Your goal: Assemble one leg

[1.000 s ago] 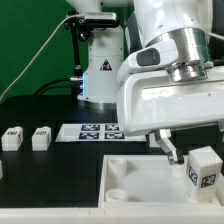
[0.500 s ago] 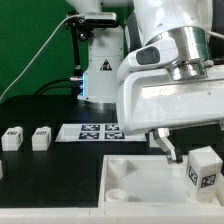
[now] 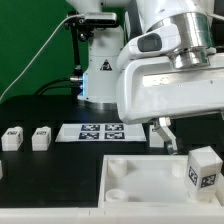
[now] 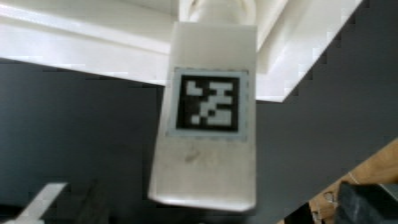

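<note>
Far on the exterior view's left, two spare legs [image 3: 11, 138] [image 3: 41, 137] stand side by side on the black surface [image 3: 40, 165], close together but apart. Next comes the marker board [image 3: 100, 131], lying flat at the foot of my base [image 3: 100, 75]. Nearer the camera is the white panel [image 3: 150, 178], with a round socket [image 3: 117, 168] at its corner on the exterior view's left. My jaws [image 3: 163, 137] hang over the panel's far edge. Only a pale finger shows there, but they are released. To the exterior view's right and lower, clear of the jaws in that view, the leg [image 3: 203, 167] stands upright at the panel's end, its tag [image 3: 205, 178] towards the camera. In the wrist view the leg [image 4: 205, 160] fills the middle, its tag [image 4: 212, 103] showing against the black surface.
</note>
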You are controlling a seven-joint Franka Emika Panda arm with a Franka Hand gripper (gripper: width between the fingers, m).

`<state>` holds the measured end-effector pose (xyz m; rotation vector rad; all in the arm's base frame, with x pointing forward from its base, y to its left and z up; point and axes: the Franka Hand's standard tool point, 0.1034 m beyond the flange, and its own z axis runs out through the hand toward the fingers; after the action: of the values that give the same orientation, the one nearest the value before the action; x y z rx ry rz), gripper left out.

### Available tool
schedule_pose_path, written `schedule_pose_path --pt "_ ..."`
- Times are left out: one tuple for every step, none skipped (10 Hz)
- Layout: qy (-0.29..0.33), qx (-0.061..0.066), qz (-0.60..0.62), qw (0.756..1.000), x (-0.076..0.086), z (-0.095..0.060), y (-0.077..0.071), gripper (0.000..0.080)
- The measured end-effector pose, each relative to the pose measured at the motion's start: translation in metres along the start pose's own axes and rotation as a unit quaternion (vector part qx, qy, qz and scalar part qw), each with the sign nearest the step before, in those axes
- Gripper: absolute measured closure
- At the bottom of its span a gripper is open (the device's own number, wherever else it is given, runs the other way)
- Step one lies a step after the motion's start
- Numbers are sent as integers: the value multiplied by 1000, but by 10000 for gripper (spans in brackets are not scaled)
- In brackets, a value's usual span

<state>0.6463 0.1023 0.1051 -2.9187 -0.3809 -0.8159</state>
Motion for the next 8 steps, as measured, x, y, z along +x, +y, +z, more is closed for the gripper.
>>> schedule_pose_path --pt "-30 5 2 1000 -3 2 3 151" --pt "-89 19 10 996 -6 1 1 151" --pt "-136 31 14 990 -3 -3 -1 151" --pt "-167 38 20 985 -3 -4 -2 151" --pt "-240 54 36 969 -11 -9 -7 151" --pt "-283 65 39 956 -11 -11 -10 151" --pt "-306 73 40 948 -8 -11 -12 151" --pt "-287 69 41 955 -3 -7 -10 151"
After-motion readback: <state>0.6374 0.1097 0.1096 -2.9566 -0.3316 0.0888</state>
